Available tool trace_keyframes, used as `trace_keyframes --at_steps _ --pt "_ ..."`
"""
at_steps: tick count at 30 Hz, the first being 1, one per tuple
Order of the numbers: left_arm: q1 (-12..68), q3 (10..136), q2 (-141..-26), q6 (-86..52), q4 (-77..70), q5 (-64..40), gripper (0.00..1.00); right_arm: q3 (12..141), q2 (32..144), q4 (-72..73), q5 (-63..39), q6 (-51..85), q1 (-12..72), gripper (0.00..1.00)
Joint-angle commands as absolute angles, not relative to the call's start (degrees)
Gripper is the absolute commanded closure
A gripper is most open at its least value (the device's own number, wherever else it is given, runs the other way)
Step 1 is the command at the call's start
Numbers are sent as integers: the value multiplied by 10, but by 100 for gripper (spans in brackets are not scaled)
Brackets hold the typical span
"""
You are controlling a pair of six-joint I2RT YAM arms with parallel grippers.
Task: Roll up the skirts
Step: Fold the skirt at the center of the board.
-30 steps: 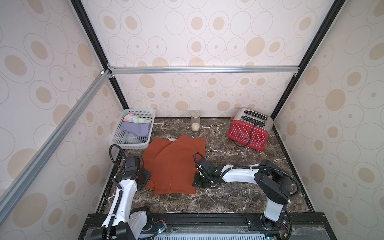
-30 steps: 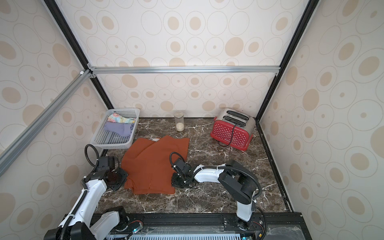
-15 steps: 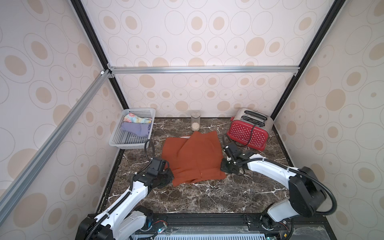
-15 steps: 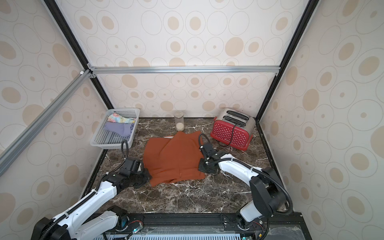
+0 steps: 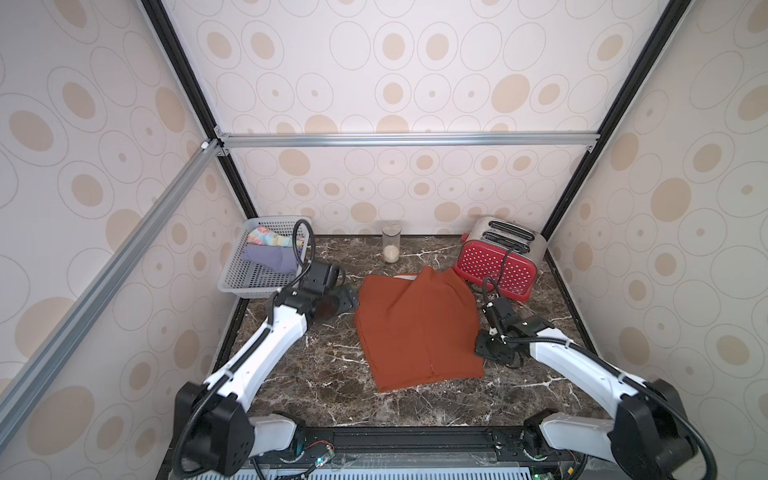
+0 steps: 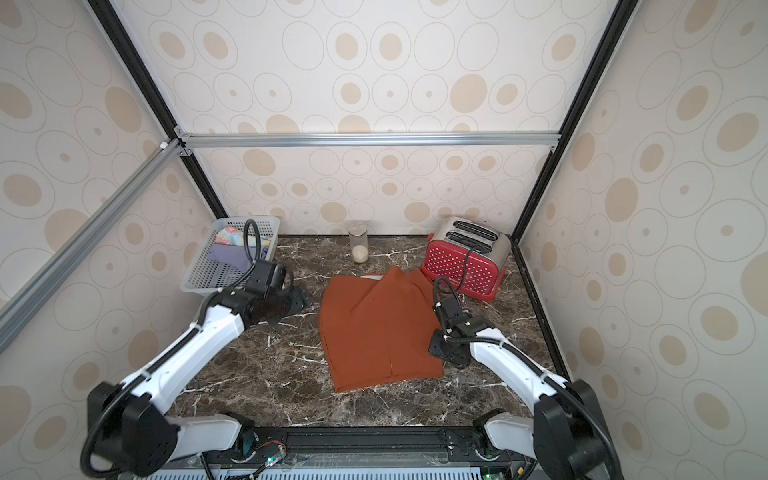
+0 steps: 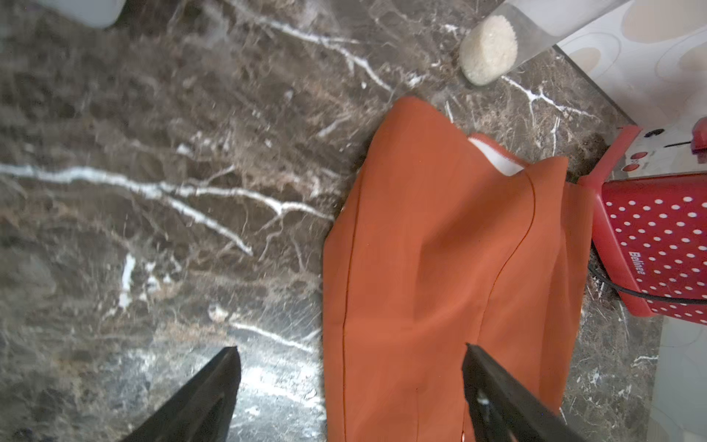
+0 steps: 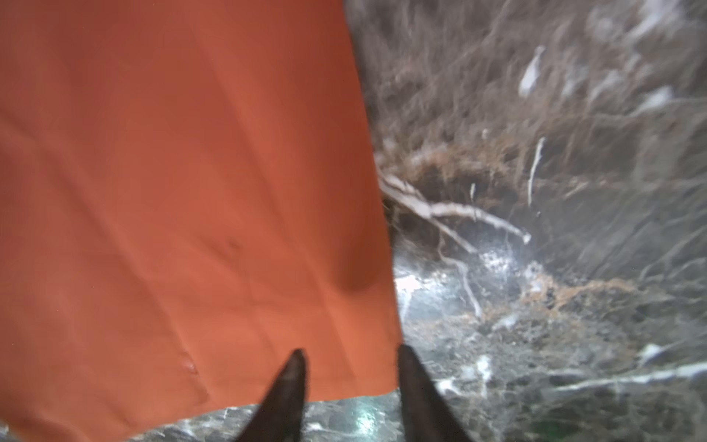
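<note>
While the table [image 5: 316,374] is read with the back wall as 12 o'clock, the findings run from 9 o'clock across to 3 o'clock.

The perforated basket [image 5: 249,282] sits at 10 o'clock against the side wall. It holds the floral skirt [image 5: 266,237] toward the back and the lavender skirt [image 5: 270,259] in front of it. Both are bunched.

The left gripper [image 5: 347,301] stands just beside the 10 o'clock corner of the rust-orange skirt [image 5: 415,328]. In the left wrist view its jaws [image 7: 351,348] are spread wide. One finger [image 7: 199,402] is over bare marble and the other [image 7: 505,402] is over the cloth, so the skirt's edge runs between them. Nothing is pinched.

The rust-orange skirt lies spread flat at the table's centre in both top views [image 6: 378,328]. One fold ridge runs from its 12 o'clock end.

The jar [image 5: 391,247] stands at 12 o'clock by the back wall, apart from the skirt.

The right gripper [image 5: 484,349] is at the skirt's 4 o'clock edge. In the right wrist view its jaws [image 8: 351,350] are parted, with the skirt's corner lying between the tips. The cloth lies flat and is not clamped. Whether a tip touches it cannot be told.

The red toaster [image 5: 496,266] stands at 2 o'clock, just beside the skirt's far corner.
</note>
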State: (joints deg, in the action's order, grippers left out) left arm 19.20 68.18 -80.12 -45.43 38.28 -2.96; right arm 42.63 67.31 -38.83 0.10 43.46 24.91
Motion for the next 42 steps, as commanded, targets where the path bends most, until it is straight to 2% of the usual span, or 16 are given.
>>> trace_keyframes --at_steps 1,5,9,12,18,21,25,27,32,38,42 --pt "191 784 -936 -359 434 -47 10 441 671 -340 38 475 332 48" --pt "186 921 -1099 -317 461 -45 10 524 795 -297 38 485 494 44" --pt "171 1022 -1196 -310 509 -47 10 672 953 -312 42 456 608 37" --pt "153 1016 -1193 -332 494 -55 9 785 1063 -350 35 430 645 31" --pt "103 959 -1141 -371 489 -46 9 907 1188 -439 36 423 660 29" --pt "82 897 -1107 -391 440 -70 9 915 1222 -462 51 427 668 36" --pt "80 885 -1123 -393 419 -123 8 904 1234 -444 3 426 674 77" --pt "80 885 -1131 -397 418 -144 8 880 1201 -414 -8 403 684 89" --pt "80 807 -1098 -430 381 -151 7 778 1104 -372 -16 351 684 100" --pt "101 673 -1072 -521 256 -183 9 653 1018 -290 -71 338 662 100" --pt "116 602 -1057 -586 155 -185 15 621 992 -261 -89 342 653 100"
